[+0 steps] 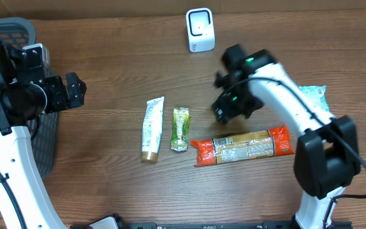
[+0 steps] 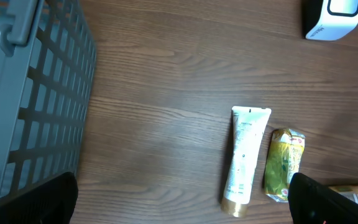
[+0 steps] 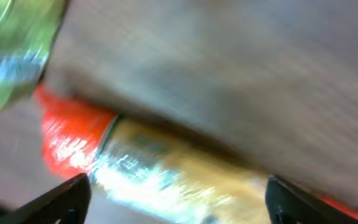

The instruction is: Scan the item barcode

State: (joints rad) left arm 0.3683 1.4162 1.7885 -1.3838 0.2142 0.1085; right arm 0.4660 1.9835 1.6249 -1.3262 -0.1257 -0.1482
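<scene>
Directly under the right claw (image 1: 226,109), slightly to the robot's side of it: the long pasta packet (image 1: 243,146), clear film with orange-red ends, flat on the table (image 1: 107,57). In the overhead view the claw and packet are near but apart. The right wrist view is blurred. Both fingertips (image 3: 66,199) show at the bottom corners, spread wide, with the packet lying across the gap beneath them. Jaws wide, nothing gripped.

Beyond the claw, away from the packet: white scanner (image 1: 199,30), upright, well apart. On the claw's side toward the other arm: green sachet (image 1: 180,129) and white tube (image 1: 152,129), side by side. Back along the claw's own arm: a pale packet (image 1: 313,97), partly hidden.

Left claw (image 1: 76,90): fully spread, empty, beside the grey basket (image 1: 11,28), well apart from every item.

Step in hand (judgement): approach for the pick. I take the pasta packet as the item to scan, since it lies under the claw. It is not yet grasped, and nothing has been shown to the scanner.

Next move calls for: lower until the fingers straddle the packet's narrow width, then close across it near the middle so the long packet does not tip. The film looks slick. A barcode is visible near the packet's left end, so the packet may need turning to face the scanner.
</scene>
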